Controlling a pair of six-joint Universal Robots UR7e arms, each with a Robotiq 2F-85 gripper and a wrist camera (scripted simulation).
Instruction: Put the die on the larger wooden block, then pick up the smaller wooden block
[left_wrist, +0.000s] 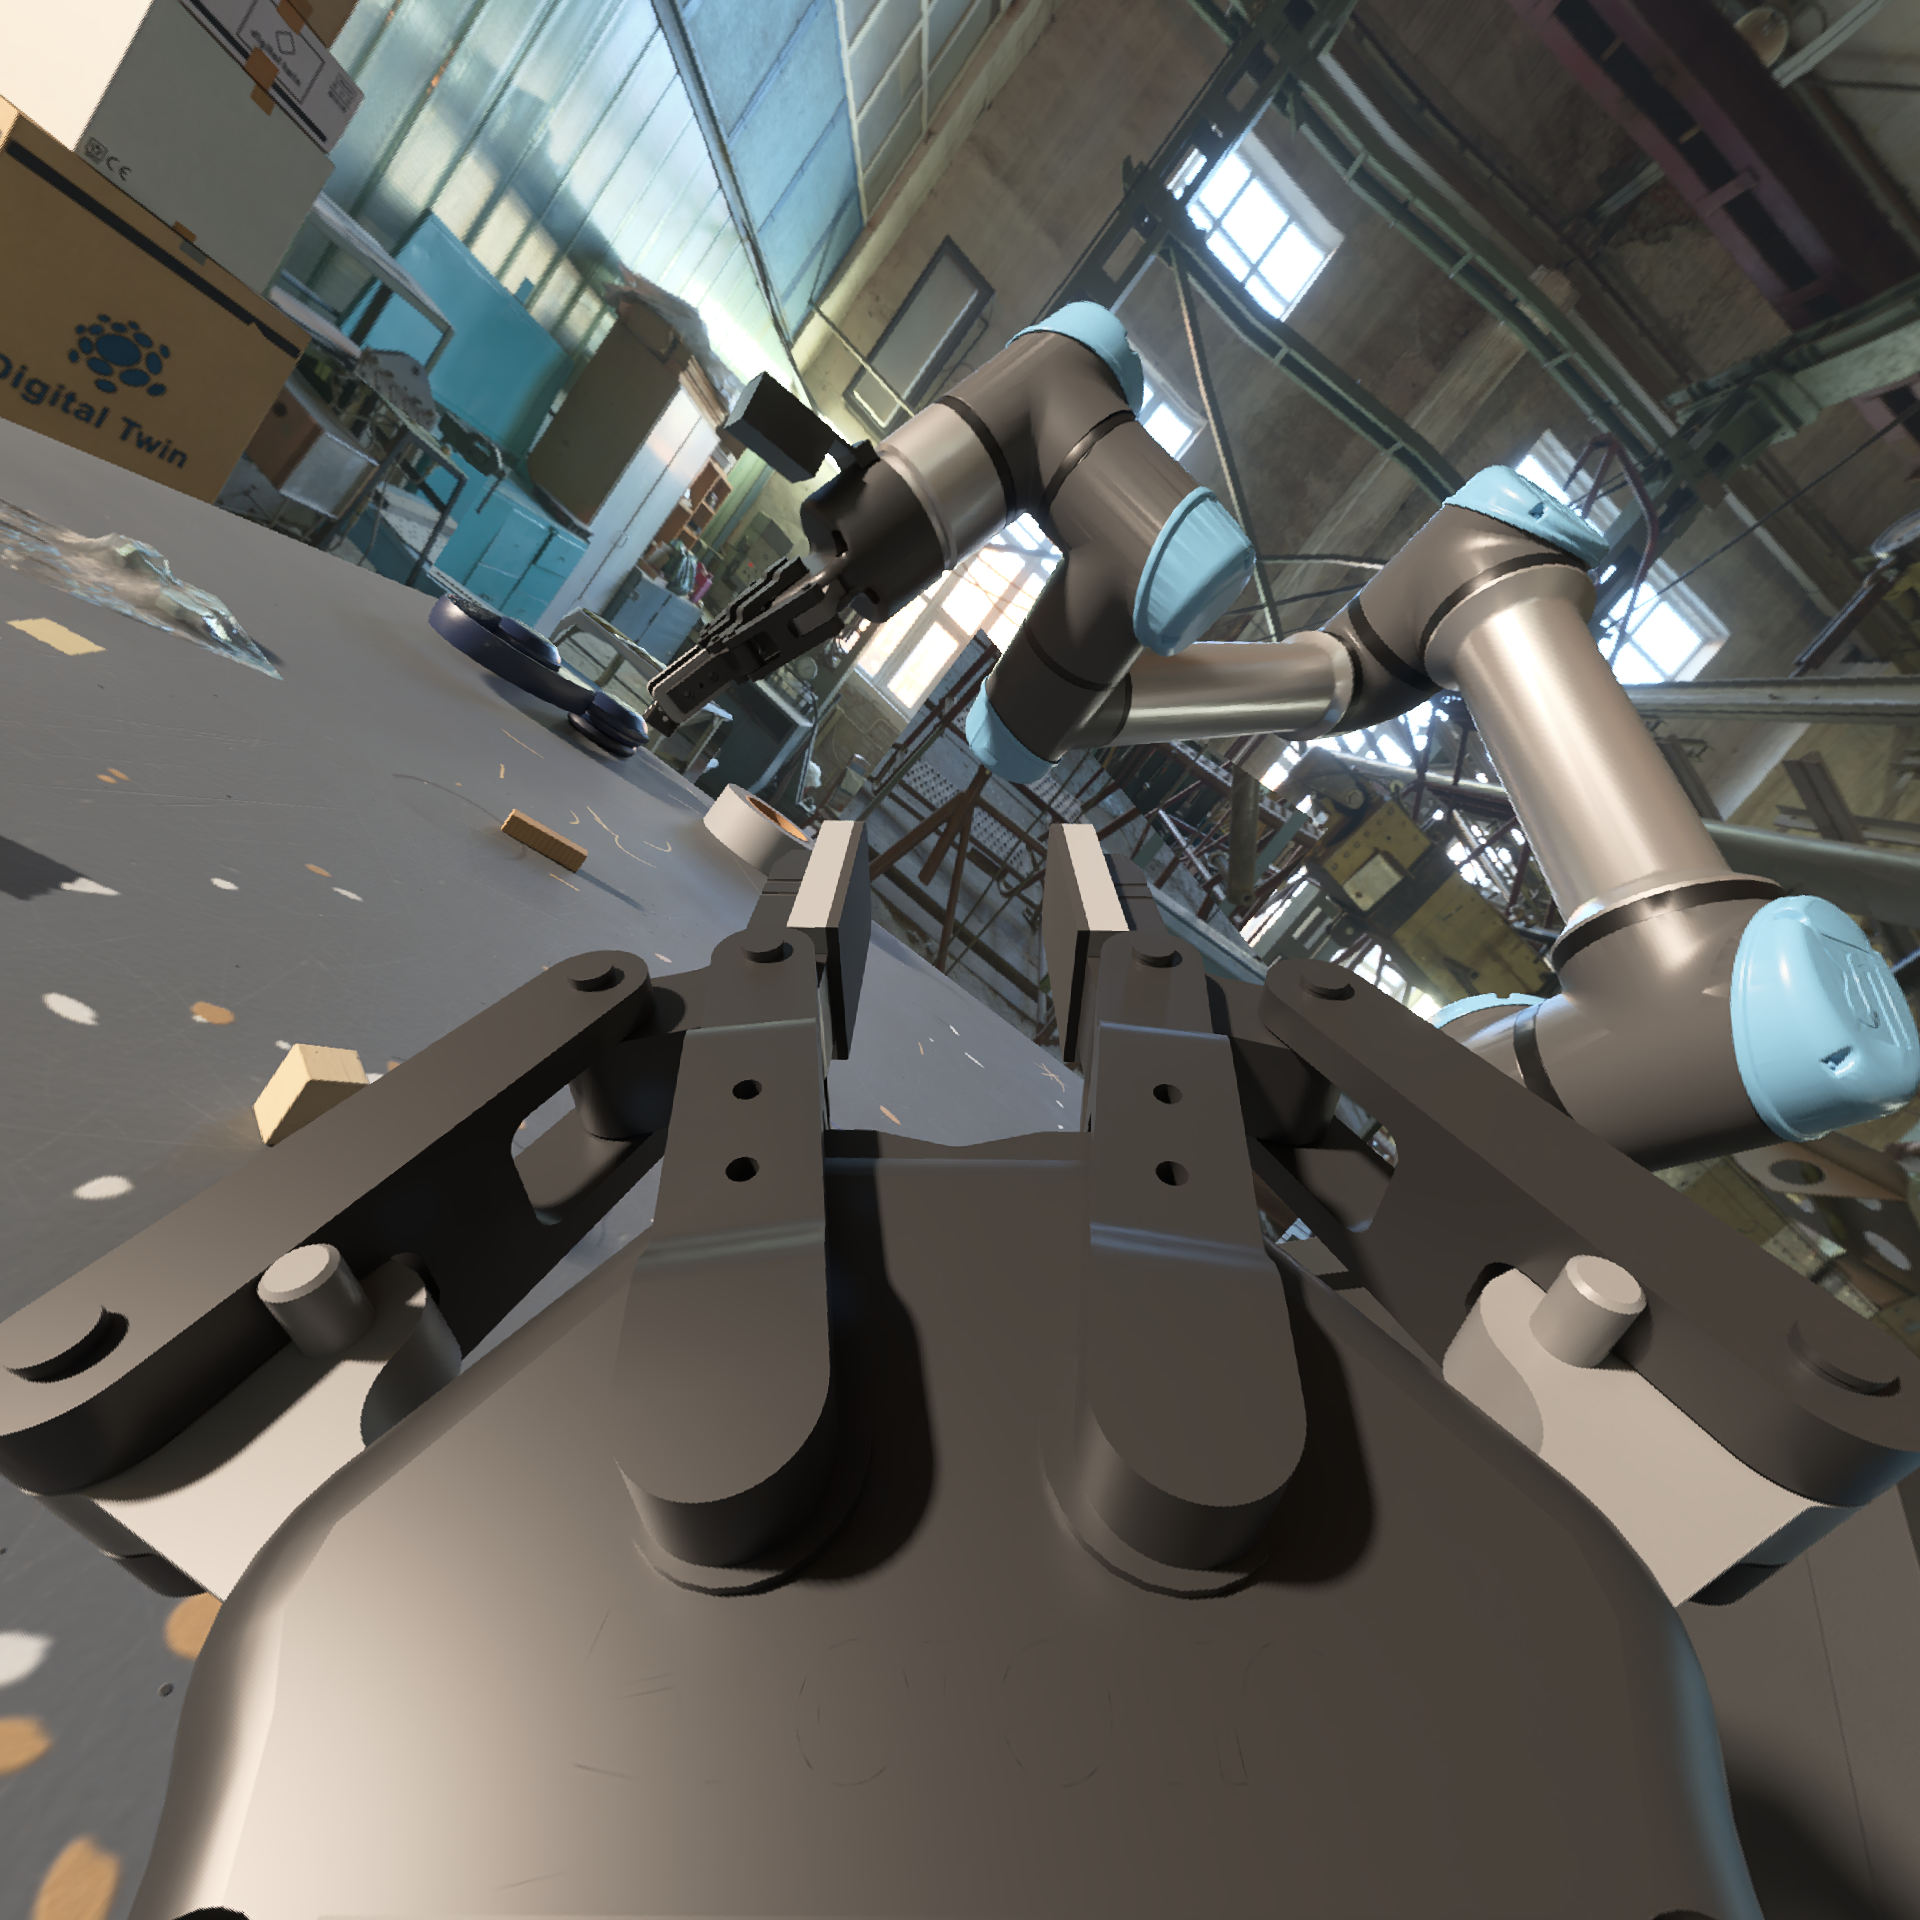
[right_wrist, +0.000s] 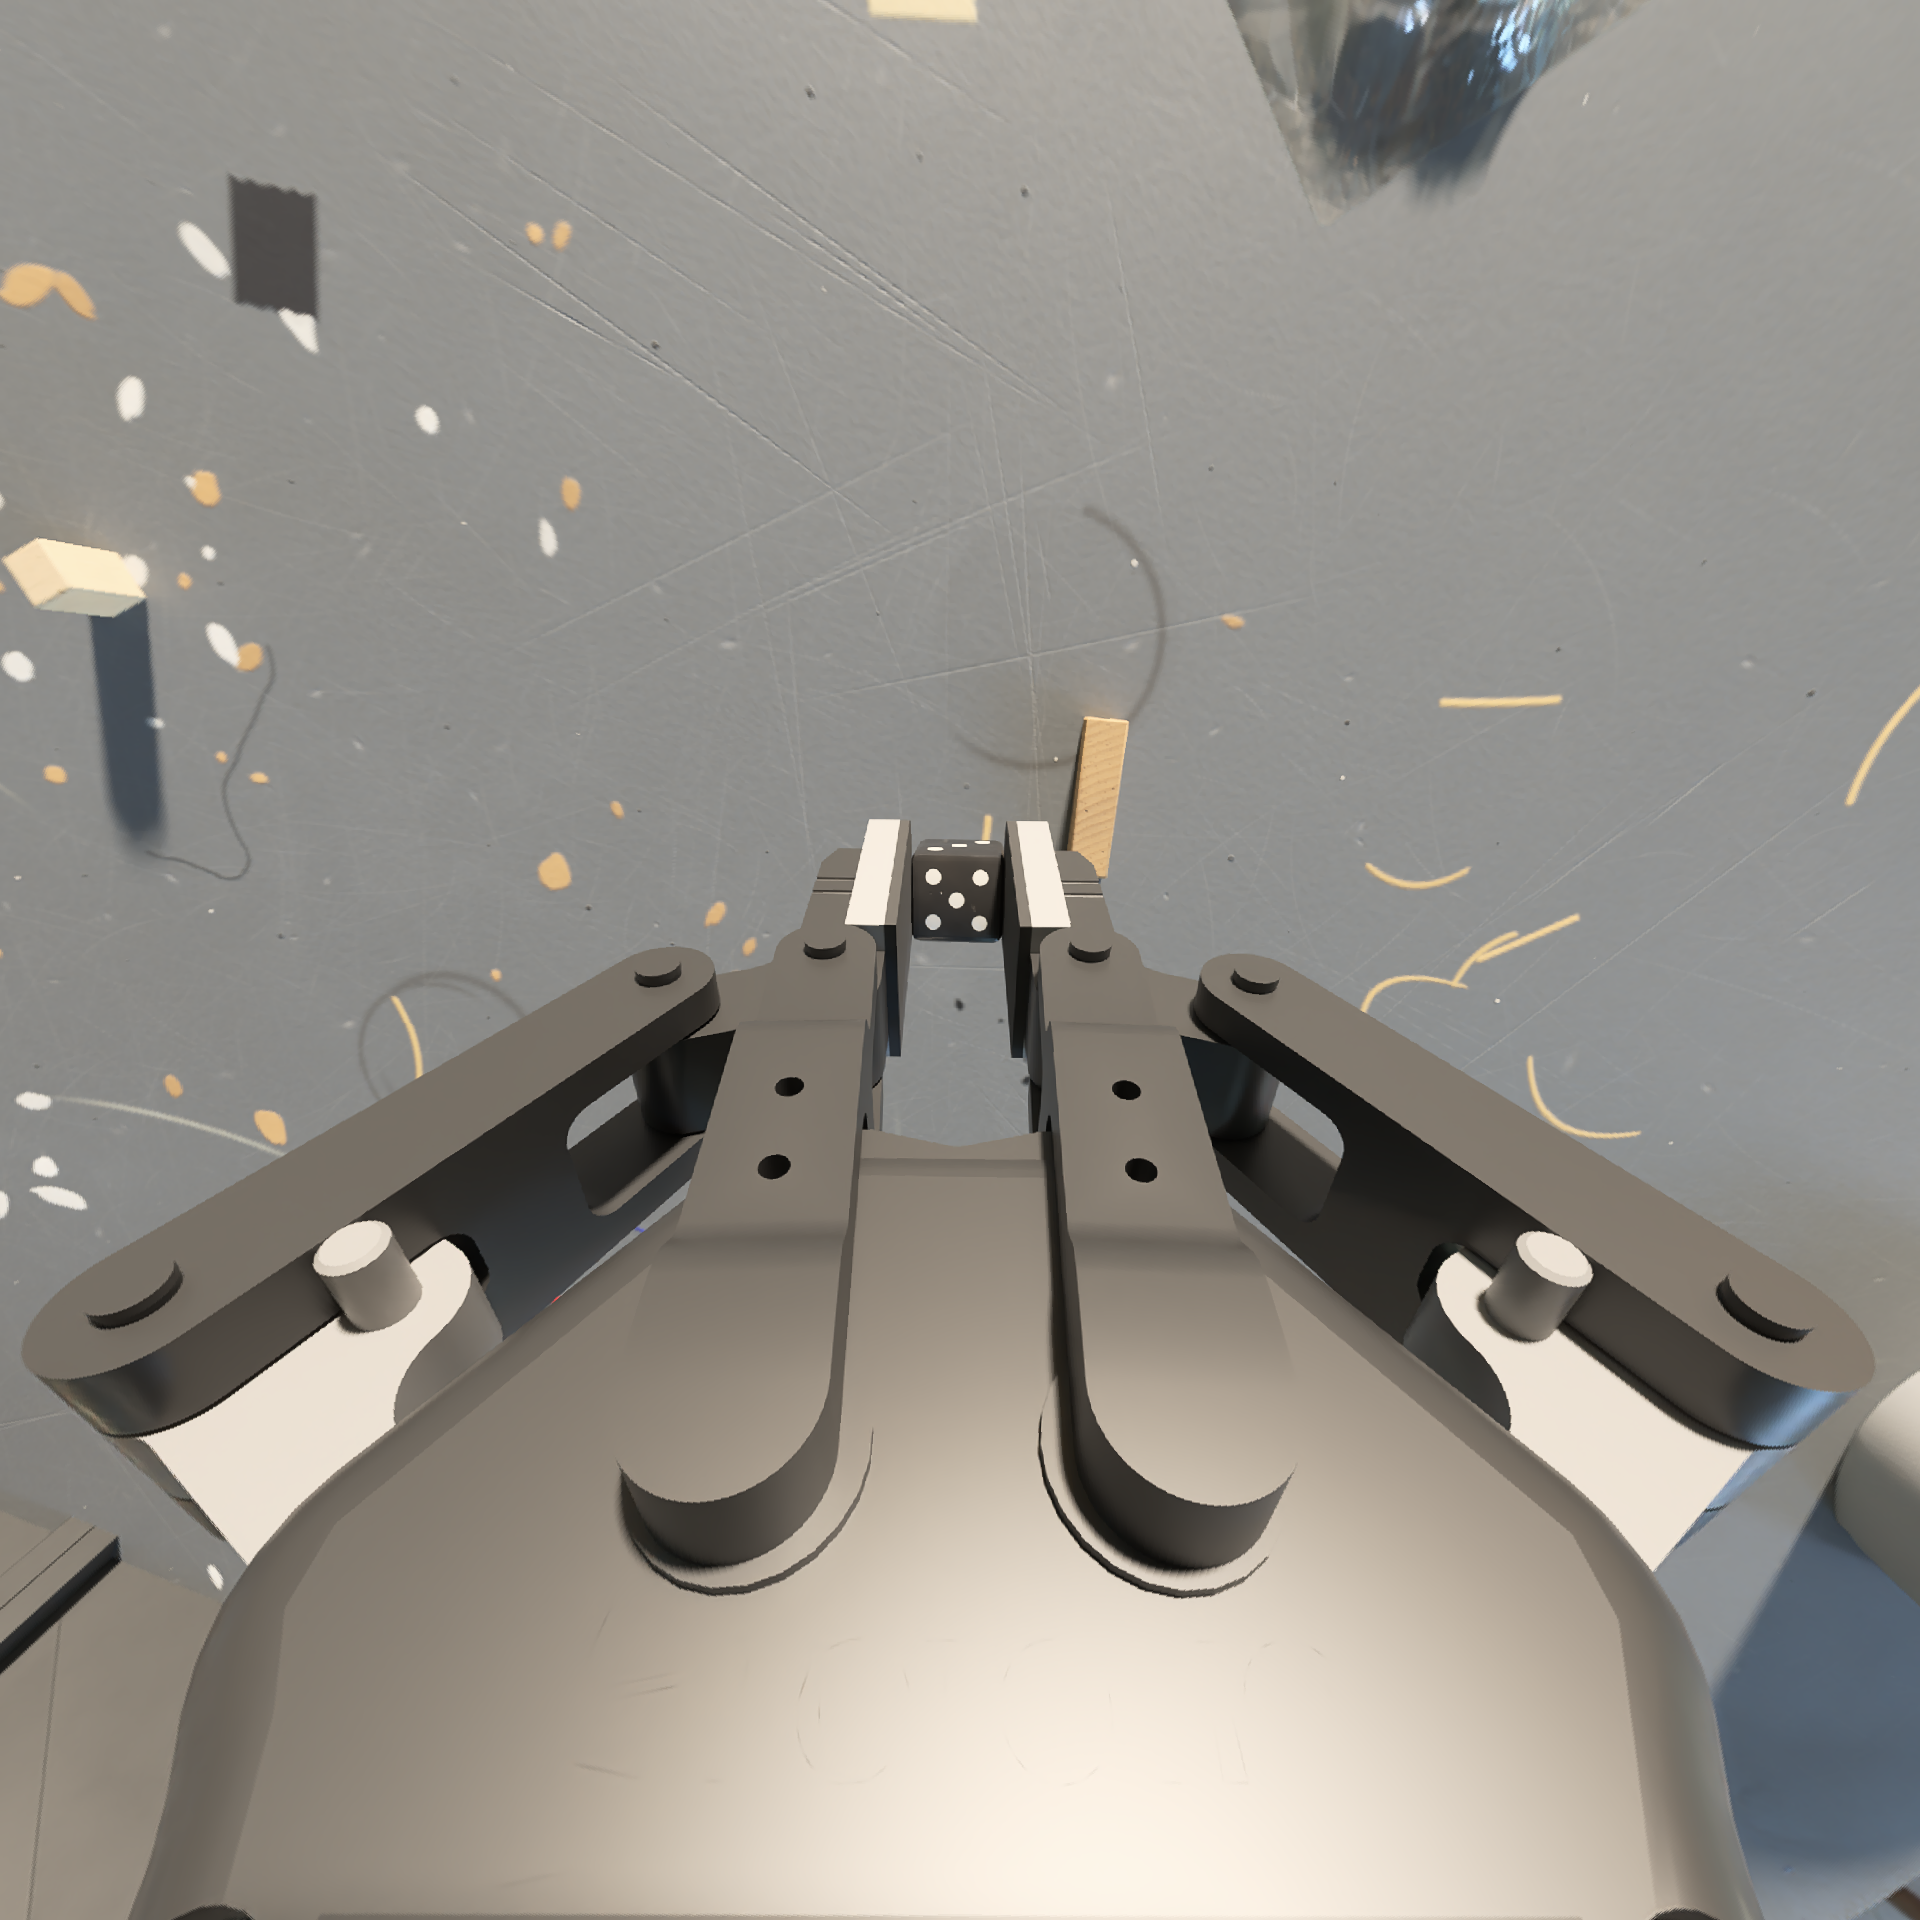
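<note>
We clench our right gripper (right_wrist: 957, 875) on the black die (right_wrist: 957, 891), our left gripper (left_wrist: 957, 881) released, a printed cardboard box (left_wrist: 125, 343) at ten o'clock.

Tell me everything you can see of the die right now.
The die is a small black cube with white pips, matte like plastic. The face toward the right wrist camera shows five pips; its top face is seen only edge-on. It sits squarely between the pale pads of the right gripper, which is shut on it, one pad against each side. The scratched grey table lies behind it; whether the die is lifted off it cannot be told. A thin tan wooden block lies just beyond, to its right.
</note>
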